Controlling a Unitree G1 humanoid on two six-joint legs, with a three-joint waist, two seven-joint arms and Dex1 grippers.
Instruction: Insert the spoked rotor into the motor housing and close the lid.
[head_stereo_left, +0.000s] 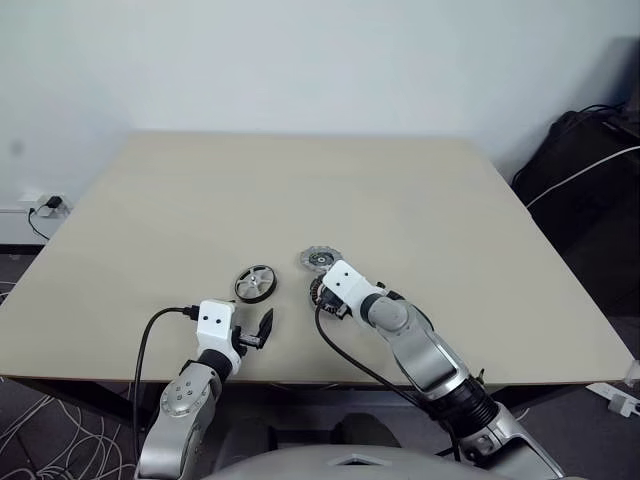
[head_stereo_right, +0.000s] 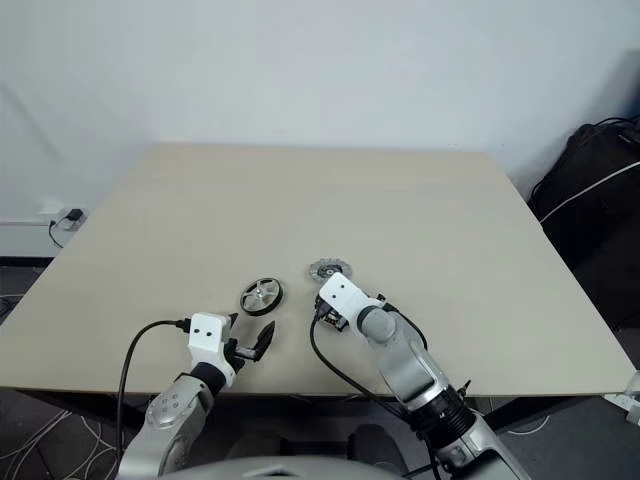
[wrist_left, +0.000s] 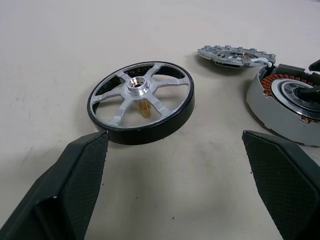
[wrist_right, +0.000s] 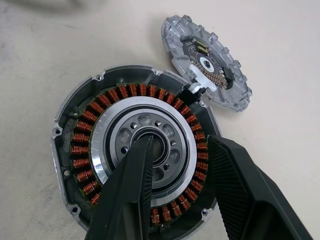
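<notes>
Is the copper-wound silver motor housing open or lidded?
Open: the motor housing shows bare copper windings; the grey notched lid lies on the table beside it.

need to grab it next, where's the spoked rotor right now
In the left eye view the spoked rotor lies flat on the table near its front edge, left of the motor housing.

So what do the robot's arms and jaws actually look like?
Silver-grey metal arms with round joints and white blocks at the wrists. A black cable loops along each. The left gripper and the right gripper each end in two black wedge-shaped fingers with finely textured pads.
</notes>
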